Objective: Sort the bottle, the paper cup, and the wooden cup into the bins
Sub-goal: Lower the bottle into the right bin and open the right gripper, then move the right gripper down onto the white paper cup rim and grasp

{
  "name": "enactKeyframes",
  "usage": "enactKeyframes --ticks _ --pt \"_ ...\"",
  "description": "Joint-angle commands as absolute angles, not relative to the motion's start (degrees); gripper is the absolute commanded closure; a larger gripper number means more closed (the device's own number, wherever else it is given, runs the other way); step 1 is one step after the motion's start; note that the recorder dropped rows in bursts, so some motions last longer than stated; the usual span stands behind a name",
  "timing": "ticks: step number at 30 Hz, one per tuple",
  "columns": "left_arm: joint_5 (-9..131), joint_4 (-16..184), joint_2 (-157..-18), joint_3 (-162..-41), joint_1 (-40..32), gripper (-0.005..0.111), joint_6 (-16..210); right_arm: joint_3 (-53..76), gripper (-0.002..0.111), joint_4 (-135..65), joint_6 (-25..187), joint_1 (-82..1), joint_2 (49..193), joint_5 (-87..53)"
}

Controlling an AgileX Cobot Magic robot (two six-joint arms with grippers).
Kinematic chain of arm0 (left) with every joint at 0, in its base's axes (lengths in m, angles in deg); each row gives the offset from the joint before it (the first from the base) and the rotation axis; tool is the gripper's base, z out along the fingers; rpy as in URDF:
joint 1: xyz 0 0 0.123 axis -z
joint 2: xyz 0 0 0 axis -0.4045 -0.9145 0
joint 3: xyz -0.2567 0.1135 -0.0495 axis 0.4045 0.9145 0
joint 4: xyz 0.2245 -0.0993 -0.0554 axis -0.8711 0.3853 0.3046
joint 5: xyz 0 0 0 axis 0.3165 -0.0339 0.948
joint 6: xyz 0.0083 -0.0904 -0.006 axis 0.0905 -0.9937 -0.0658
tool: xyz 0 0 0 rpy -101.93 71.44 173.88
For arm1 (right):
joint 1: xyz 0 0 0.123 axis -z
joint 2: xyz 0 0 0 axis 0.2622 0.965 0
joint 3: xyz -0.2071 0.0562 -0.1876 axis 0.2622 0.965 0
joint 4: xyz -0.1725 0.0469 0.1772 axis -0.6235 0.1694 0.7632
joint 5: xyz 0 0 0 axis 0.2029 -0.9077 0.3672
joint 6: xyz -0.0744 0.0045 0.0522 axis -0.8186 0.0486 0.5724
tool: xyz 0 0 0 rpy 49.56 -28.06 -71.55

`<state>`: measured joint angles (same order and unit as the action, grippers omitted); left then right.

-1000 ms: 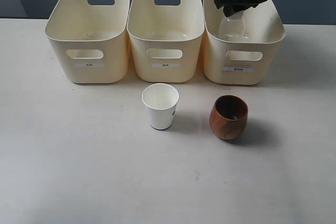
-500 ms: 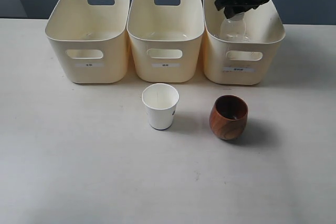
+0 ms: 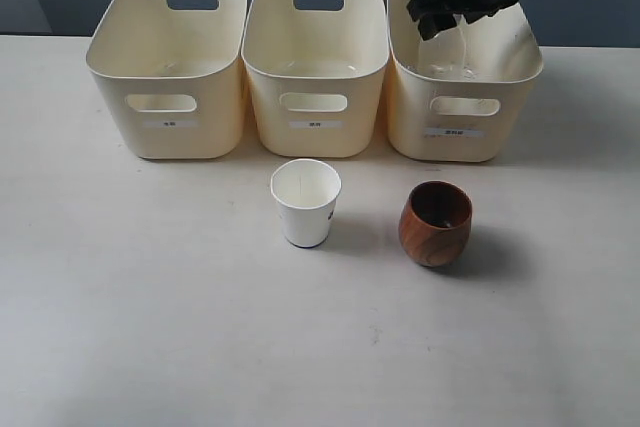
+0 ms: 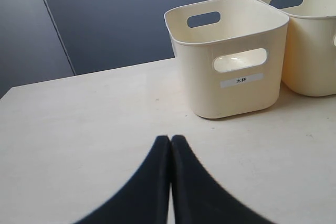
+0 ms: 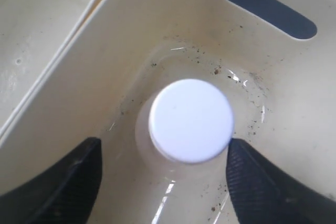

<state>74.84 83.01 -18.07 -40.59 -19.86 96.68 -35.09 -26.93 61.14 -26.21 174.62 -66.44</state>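
The clear bottle (image 3: pixel 446 53) stands upright inside the right-hand bin (image 3: pixel 460 147), its white cap (image 5: pixel 191 120) facing up. My right gripper (image 3: pixel 440 9) hovers just above it, open, with its fingers (image 5: pixel 63 182) spread wide of the cap and not touching it. On the table in front of the bins stand the white paper cup (image 3: pixel 306 202) and the reddish-brown wooden cup (image 3: pixel 436 224), both upright. The left bin (image 3: pixel 175 137) and middle bin (image 3: pixel 315 142) hold nothing that I can see. My left gripper (image 4: pixel 170 139) is shut on nothing, well above the table, outside the exterior view.
The three cream bins stand in a row at the back of the pale table (image 3: pixel 180 327). The left wrist view shows the labelled left bin (image 4: pixel 231 77) ahead, with the middle bin (image 4: pixel 310 35) beside it. A dark wall rises behind.
My right gripper has moved down slightly over the right bin, and the bottle now stands free beneath it. Both cups and the left arm have not moved.
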Motion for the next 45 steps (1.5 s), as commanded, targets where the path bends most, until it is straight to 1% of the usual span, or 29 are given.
enactKeyframes --ticks 1,12,14,17,25,32,34,36,38,43,45 --pt "74.93 83.17 -17.78 -40.52 -19.66 0.107 96.58 -35.48 0.043 -26.84 61.27 -25.88 174.50 -66.30" --pt "74.93 83.17 -17.78 -40.52 -19.66 0.107 96.58 -35.48 0.043 -27.35 62.55 -25.88 172.91 -66.05" --pt "74.93 83.17 -17.78 -40.52 -19.66 0.107 96.58 -35.48 0.043 -30.10 65.54 -25.88 172.25 -66.05" --pt "74.93 83.17 -17.78 -40.52 -19.66 0.107 96.58 -35.48 0.043 -33.06 67.28 -25.88 171.51 -67.15" --pt "74.93 83.17 -17.78 -40.52 -19.66 0.107 96.58 -35.48 0.043 -33.06 67.17 -25.88 169.27 -70.03" --pt "74.93 83.17 -17.78 -40.52 -19.66 0.107 96.58 -35.48 0.044 -33.06 67.05 -26.31 157.13 -79.41" --pt "74.93 83.17 -17.78 -40.52 -19.66 0.107 96.58 -35.48 0.046 -33.06 66.79 -26.82 153.01 -83.37" --pt "74.93 83.17 -17.78 -40.52 -19.66 0.107 96.58 -35.48 0.052 -32.01 66.37 -27.36 149.85 -87.13" --pt "74.93 83.17 -17.78 -40.52 -19.66 0.107 96.58 -34.44 0.055 -29.43 65.68 -27.87 146.56 -87.13" --pt "74.93 83.17 -17.78 -40.52 -19.66 0.107 96.58 -26.73 0.055 -20.82 62.03 -31.31 138.43 -87.13" --pt "74.93 83.17 -17.78 -40.52 -19.66 0.107 96.58 -24.31 0.055 -21.06 62.03 -33.28 136.54 -87.13"
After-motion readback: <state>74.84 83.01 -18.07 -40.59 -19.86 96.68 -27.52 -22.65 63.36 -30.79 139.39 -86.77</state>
